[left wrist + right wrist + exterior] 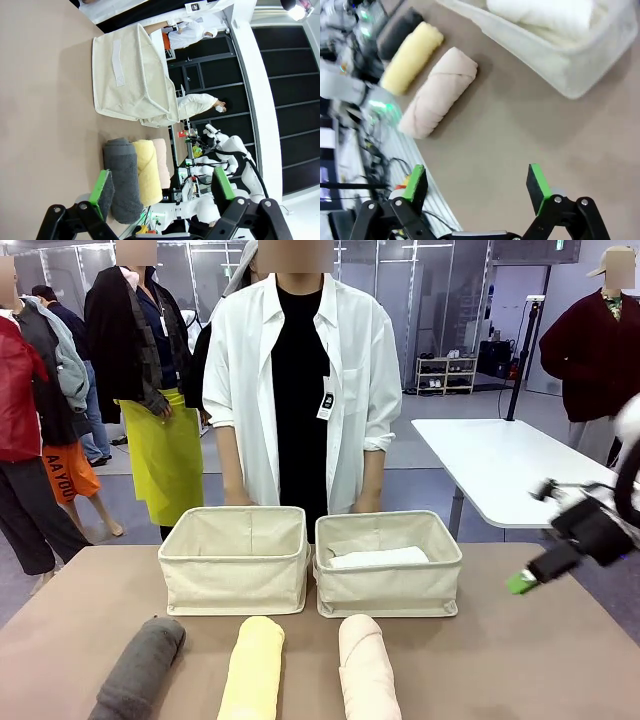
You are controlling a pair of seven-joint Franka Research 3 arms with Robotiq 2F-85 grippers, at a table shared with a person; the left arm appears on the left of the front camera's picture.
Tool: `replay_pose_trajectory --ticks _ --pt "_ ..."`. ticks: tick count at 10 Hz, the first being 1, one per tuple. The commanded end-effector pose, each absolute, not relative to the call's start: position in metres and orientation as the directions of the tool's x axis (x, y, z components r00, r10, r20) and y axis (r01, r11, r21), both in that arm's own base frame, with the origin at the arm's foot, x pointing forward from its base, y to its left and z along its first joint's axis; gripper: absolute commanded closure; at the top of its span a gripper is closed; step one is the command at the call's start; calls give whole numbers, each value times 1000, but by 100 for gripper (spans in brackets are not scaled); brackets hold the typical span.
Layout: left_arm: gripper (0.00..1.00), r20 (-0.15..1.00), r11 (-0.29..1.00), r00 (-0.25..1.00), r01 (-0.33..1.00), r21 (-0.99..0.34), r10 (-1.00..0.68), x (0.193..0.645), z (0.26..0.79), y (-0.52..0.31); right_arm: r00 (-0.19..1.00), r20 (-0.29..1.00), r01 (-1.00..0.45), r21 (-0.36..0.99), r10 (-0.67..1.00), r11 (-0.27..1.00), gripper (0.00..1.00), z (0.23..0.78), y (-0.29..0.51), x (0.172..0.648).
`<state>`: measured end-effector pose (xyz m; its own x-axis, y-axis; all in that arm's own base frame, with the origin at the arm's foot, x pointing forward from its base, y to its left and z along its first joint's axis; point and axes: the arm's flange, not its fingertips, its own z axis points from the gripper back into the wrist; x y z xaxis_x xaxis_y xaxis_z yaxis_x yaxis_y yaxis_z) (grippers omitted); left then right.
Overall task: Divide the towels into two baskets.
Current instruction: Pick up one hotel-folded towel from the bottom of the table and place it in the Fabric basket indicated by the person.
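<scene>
Right gripper [477, 182]: we see fingers apart, nothing held, above the table [520, 660] right of the baskets. Left gripper [162, 187]: fingers apart, nothing held, one pad near the grey towel [125, 180]. Yellow towel [254, 670] and peach towel [368, 670] lie alongside it. White towel [378, 558] lies inside the right basket [390, 595], with the left basket [235, 585] just beside.

I see a brown bench [500, 660], a white table [500, 465] just beyond my right hand [522, 582], grey floor [430, 405] farther past it, a low shelf rack [446, 373] against framed wall panels [400, 300] at the back
</scene>
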<state>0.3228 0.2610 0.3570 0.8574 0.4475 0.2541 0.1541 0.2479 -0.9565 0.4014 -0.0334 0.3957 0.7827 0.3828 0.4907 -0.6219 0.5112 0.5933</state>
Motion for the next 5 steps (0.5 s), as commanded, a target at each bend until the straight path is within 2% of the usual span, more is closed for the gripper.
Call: replay_pose_trajectory --ticks 1,2,5 --pt "0 258 244 854 160 -957 451 320 359 263 867 457 -493 735 196 466 0 361 -90 391" --pt "0 258 244 854 160 -957 451 320 359 263 882 463 -454 791 82 410 0 345 -121 373" --pt "0 258 244 854 160 -957 451 320 359 263 910 406 -358 869 -79 341 0 320 -184 320"
